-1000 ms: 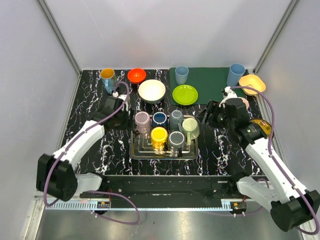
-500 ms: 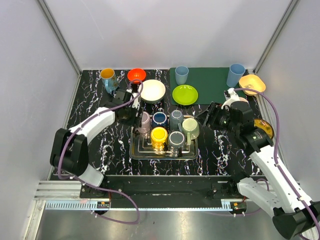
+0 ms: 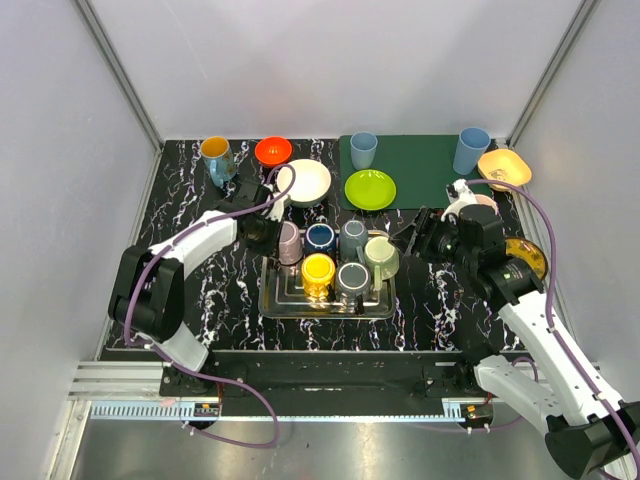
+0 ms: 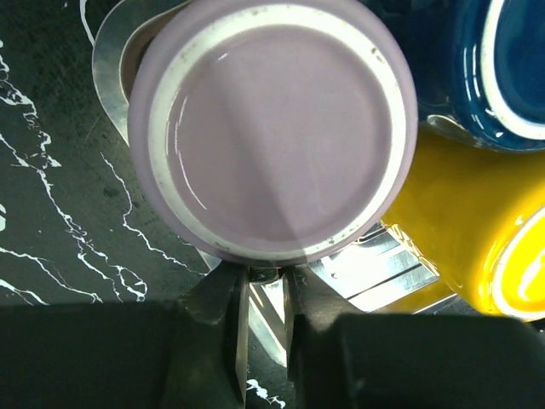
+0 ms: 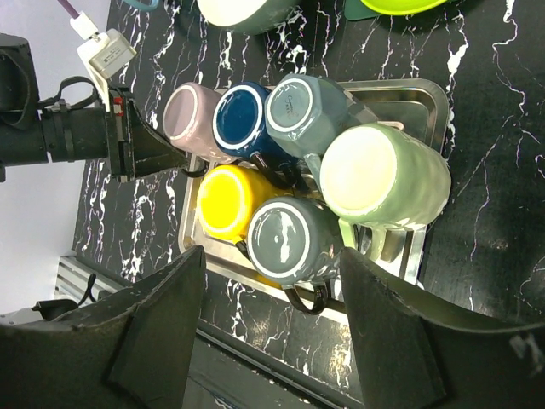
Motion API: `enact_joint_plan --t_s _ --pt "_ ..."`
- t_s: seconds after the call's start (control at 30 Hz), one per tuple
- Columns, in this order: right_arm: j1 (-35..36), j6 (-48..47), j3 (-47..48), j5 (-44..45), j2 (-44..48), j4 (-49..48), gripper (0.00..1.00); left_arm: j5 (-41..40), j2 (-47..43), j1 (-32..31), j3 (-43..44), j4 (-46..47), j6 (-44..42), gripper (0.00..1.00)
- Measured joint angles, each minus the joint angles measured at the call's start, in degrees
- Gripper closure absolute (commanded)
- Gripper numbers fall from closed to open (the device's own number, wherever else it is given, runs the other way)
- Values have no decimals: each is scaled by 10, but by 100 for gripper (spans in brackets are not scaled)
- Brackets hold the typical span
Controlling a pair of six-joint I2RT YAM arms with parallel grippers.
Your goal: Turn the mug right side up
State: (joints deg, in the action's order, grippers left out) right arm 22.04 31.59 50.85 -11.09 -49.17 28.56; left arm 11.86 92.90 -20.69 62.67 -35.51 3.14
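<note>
Left gripper (image 4: 264, 319) fingers are pinched almost together against the upturned lilac mug (image 4: 277, 128) at the tray's (image 5: 409, 94) far-left corner; whether they grip its handle cannot be told. Right gripper (image 5: 272, 264) gapes, empty. The right wrist view shows six mugs (image 5: 379, 175), the left wrist view three.

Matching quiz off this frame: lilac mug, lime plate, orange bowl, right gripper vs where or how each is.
1 lilac mug
2 lime plate
3 orange bowl
4 right gripper

A on green mat
B open, by tray's right edge
C bottom up on tray
D on table, back left

Pairs: 1-C, 2-A, 3-D, 4-B
</note>
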Motion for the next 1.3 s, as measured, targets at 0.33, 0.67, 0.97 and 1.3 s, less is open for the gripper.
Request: enact_joint_plan --t_s 0.33,0.67,0.97,1.3 --pt "0 4 -3 -1 2 0 31 -6 -9 0 -5 7 4 100" --pt "0 11 -3 -7 4 0 32 -76 -154 0 -73 3 59 100" --pt "0 36 -26 -126 24 -64 33 -76 -347 -24 -107 -10 134 100" --pt "63 155 -50 -326 -28 -269 29 111 -485 -45 -210 341 410 100"
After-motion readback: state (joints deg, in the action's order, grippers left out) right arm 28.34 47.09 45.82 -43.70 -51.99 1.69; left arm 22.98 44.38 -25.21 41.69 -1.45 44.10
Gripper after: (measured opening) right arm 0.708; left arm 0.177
